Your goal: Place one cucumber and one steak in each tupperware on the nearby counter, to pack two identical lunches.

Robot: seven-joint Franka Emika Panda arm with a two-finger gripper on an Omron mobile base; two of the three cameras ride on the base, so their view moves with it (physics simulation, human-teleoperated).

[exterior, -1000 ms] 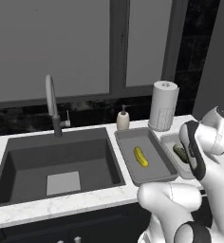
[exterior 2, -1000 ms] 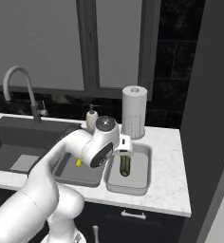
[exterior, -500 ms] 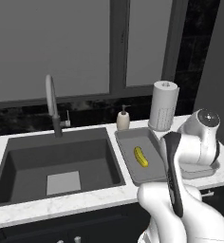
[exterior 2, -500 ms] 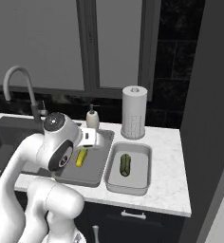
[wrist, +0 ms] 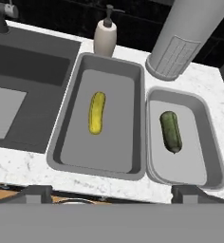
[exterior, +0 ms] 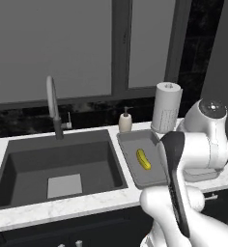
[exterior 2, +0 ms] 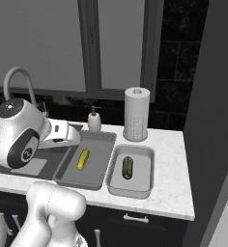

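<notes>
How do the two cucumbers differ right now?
The yellow cucumber is paler and slimmer; the green cucumber is dark and stubbier. The yellow lies in the tray nearer the sink, the green in the farther tray. Both lie flat, alone, lengthwise in their trays.

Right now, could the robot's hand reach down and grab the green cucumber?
Probably yes. The green cucumber lies alone in the right tray with nothing over it. The gripper hangs above the counter's front edge, its jaws wide open, so the way down looks free.
</notes>
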